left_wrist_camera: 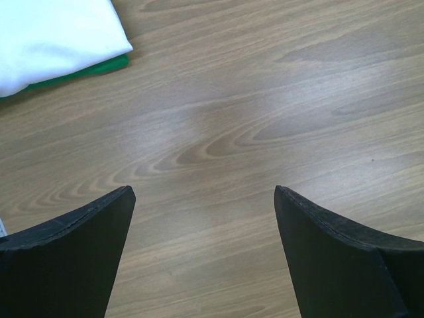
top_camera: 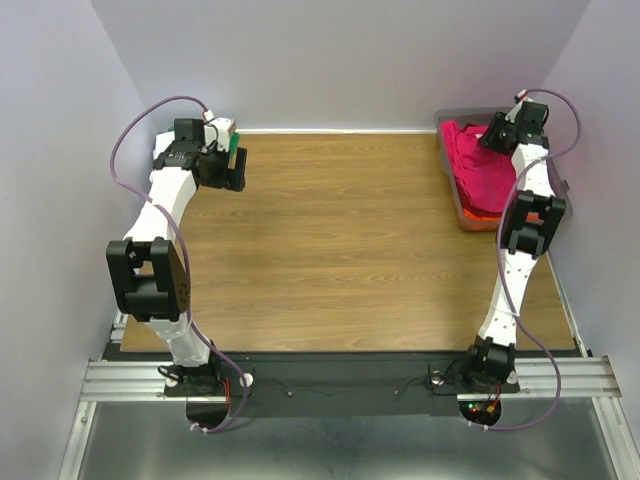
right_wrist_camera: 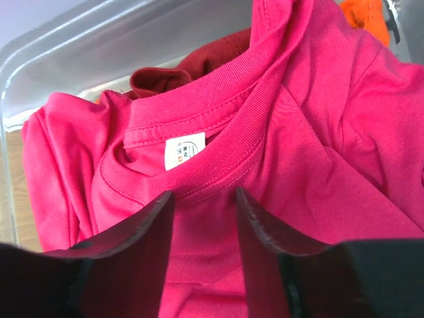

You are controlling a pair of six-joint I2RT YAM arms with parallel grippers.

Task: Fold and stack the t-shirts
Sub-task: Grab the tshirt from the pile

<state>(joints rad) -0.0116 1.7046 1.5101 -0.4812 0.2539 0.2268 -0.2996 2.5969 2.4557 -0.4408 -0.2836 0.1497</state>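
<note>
1 pink t-shirt (right_wrist_camera: 298, 152): crumpled in bin (right_wrist_camera: 79, 46), far-right table (top_camera: 350, 220) corner. Right jaws half-closed astride cloth below collar; cannot tell if gripping. Left jaws released wide over table, near folded white t-shirt (left_wrist_camera: 53, 33).

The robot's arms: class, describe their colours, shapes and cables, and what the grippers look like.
Both the left arm and right arm have white link shells with black joint housings, and a thin lilac cable loops along each. The left gripper and right gripper each have two matt black, wedge-shaped fingers.
</note>
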